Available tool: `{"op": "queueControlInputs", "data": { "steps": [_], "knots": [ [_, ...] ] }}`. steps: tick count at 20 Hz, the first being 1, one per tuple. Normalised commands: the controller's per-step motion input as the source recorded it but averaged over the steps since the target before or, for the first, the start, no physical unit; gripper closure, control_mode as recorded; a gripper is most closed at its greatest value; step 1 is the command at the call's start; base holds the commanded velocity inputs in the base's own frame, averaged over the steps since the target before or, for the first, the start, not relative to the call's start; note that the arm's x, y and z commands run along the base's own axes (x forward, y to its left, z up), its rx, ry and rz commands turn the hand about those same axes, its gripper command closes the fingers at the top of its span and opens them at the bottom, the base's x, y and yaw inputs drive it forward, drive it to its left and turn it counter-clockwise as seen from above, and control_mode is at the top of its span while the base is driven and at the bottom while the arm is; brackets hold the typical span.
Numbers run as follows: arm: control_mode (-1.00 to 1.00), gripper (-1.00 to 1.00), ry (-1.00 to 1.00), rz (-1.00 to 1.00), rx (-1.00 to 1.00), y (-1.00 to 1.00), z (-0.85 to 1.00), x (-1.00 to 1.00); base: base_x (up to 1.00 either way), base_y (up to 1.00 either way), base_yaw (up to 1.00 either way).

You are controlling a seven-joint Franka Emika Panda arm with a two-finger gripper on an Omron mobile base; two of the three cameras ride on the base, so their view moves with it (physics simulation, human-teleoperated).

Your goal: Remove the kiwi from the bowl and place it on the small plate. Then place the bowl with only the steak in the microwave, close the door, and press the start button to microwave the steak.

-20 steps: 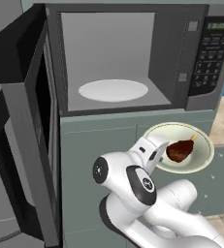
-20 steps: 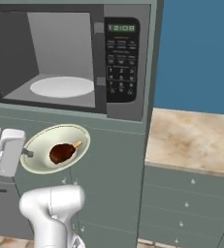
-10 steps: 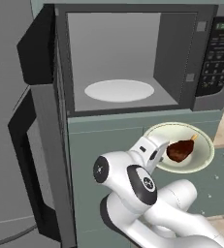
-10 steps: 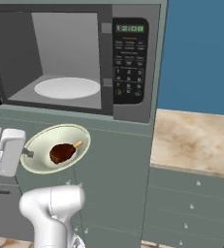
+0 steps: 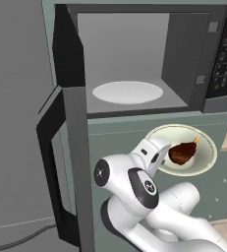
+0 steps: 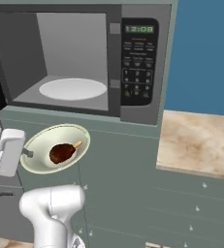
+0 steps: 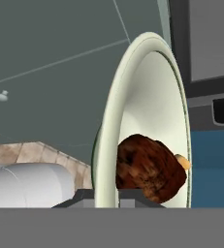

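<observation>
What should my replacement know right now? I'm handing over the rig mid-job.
Gripper: jaws shut on the bowl's rim.
Bowl: held in the air below the microwave, in front of the cabinet, with the steak in it and no kiwi.
Door: open; turntable bare.
Done: kiwi is out of the bowl.
Left: set the bowl inside, close the door, press start.

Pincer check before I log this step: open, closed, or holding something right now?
Pincer: closed on the rim of the bowl, which carries the steak below the open microwave.
</observation>
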Motion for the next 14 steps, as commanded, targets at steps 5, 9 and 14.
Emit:
{"op": "queueControlInputs", "data": {
  "steps": [5,9,14],
  "knots": [
    [1.0,1.0,0.0,0.0,0.0,0.0,0.0,0.0,0.3,-0.16,0.11],
    [1.0,1.0,0.0,0.0,0.0,0.0,0.0,0.0,0.04,-0.41,0.01],
    [1.0,1.0,0.0,0.0,0.0,0.0,0.0,0.0,0.11,-0.1,0.0]
  ]
}}
